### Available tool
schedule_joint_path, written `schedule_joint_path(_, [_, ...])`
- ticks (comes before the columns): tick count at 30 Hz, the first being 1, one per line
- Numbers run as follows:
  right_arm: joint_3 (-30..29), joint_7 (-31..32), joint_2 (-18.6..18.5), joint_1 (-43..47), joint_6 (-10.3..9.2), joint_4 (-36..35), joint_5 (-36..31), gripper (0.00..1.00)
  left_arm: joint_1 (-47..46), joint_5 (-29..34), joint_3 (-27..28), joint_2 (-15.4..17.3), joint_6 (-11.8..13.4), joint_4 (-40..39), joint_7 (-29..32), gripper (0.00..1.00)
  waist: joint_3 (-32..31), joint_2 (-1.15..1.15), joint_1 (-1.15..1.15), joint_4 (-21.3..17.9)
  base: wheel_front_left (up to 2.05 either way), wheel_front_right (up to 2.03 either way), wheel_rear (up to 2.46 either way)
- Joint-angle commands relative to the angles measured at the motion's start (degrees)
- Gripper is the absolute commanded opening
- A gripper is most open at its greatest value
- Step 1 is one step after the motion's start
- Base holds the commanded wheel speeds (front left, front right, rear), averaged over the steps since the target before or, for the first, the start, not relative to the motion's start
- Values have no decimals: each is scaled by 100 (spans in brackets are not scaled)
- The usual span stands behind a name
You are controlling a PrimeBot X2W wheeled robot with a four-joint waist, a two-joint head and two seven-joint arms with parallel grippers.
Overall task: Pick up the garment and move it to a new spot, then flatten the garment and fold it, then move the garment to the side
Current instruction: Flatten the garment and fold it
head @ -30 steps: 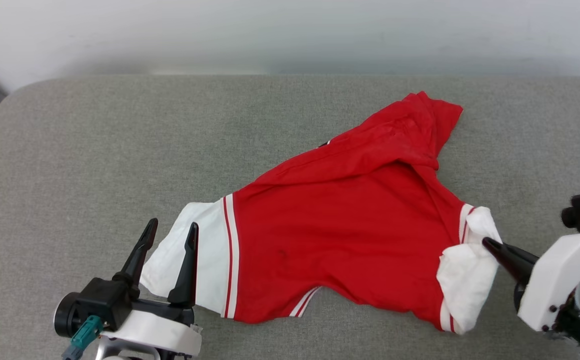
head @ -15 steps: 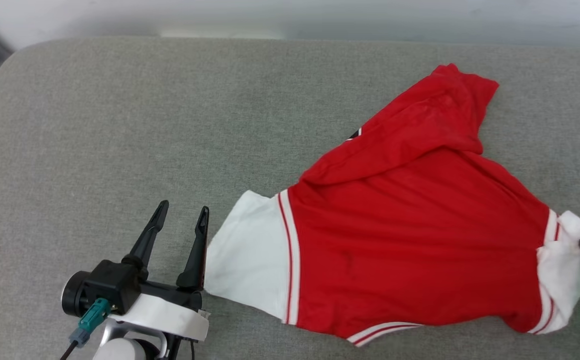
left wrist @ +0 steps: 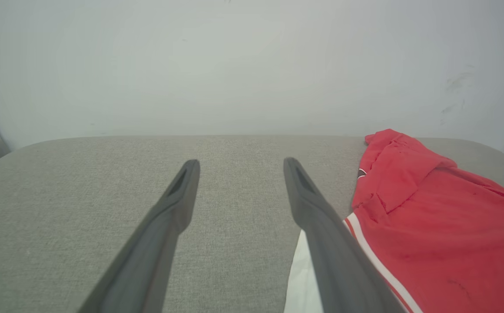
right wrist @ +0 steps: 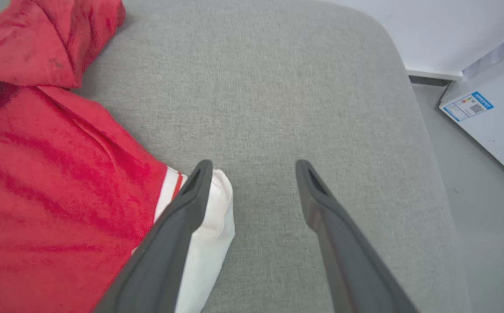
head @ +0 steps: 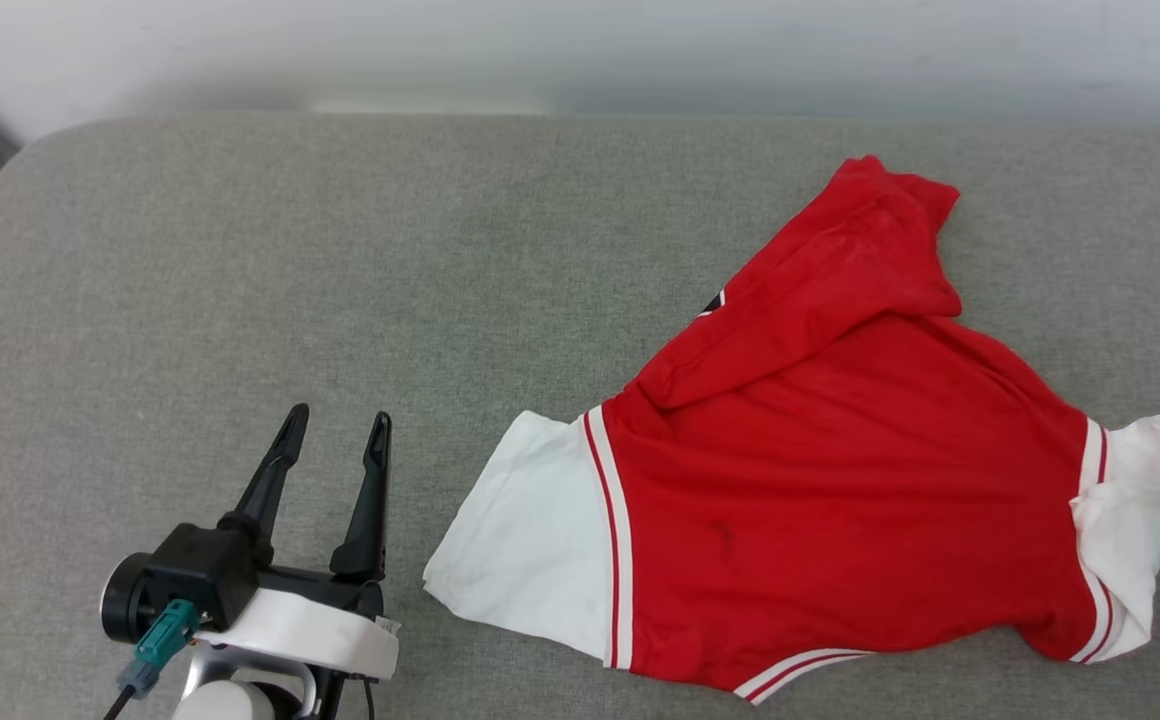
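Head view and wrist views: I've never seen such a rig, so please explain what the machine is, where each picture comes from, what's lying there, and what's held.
It's a two-armed robot; each arm ends in a two-fingered claw. The head view comes from a camera on its head, looking down. The two wrist views come from cameras on the wrists, each looking along its own claw. On the grey cushion lies a rumpled red shirt with white sleeves. The left claw and the right claw are both open, holding nothing; the right one sits beside a sleeve.

Nothing legible: the blue-edged label [right wrist: 467, 106] on the white box [right wrist: 497, 139], perhaps a QR code, is tiny.
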Motion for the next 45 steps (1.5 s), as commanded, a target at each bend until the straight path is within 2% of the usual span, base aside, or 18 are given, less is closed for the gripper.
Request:
schedule_joint_path(1, [47, -94, 13, -72, -4, -88, -10, 100, 56, 8, 26, -17, -5, -19, -13, 100, -90, 0, 0, -59, 0, 0, 0])
schedule_joint_path(7, [174, -903, 272, 102, -4, -807, 224, 100, 228, -77, 169, -46, -5, -155, -13, 100, -345, 0, 0, -167, 0, 0, 0])
schedule_joint_path(14, [314, -1980, 802, 703, -4, -1682, 360, 100, 410, -180, 298, -28, -5, -338, -13, 100, -478, 0, 0, -199, 0, 0, 0])
schedule_joint_path(22, [498, -3354, 1383, 1522, -4, -2077, 283, 100, 612, -261, 300, -21, -5, -573, -13, 100, -530, 0, 0, -224, 0, 0, 0])
schedule_joint_path(28, [526, -3728, 1687, 1789, -3, -2122, 308, 100, 723, -528, 210, 16, -5, -661, -13, 100, -467, 0, 0, -263, 0, 0, 0])
schedule_joint_path(30, [525, -3735, 1702, 1782, -4, -2136, 285, 100, 735, -555, 99, 219, -5, -650, 19, 100, -428, 0, 0, -275, 0, 0, 0])
schedule_joint_path(32, [474, -3715, 1678, 1741, -4, -2163, 252, 100, 734, -620, -57, 372, -5, -666, 358, 100, -382, 0, 0, -280, 0, 0, 0])
schedule_joint_path(36, [377, -3663, 1665, 1663, -3, -2249, 224, 100, 712, -799, -275, 633, 17, -968, 1677, 100, -259, 0, 0, -272, 0, 0, 0])
schedule_joint_path(40, [352, -3617, 1719, 1632, -4, -2308, 166, 100, 788, -890, -472, 952, 153, -1405, 3260, 100, -80, 0, 0, -285, 0, 0, 0])
schedule_joint_path(45, [411, -3599, 1760, 1544, -4, -2328, 109, 100, 698, -1052, -563, 1139, 366, -1818, 4563, 100, 178, 0, 0, -333, 0, 0, 0])
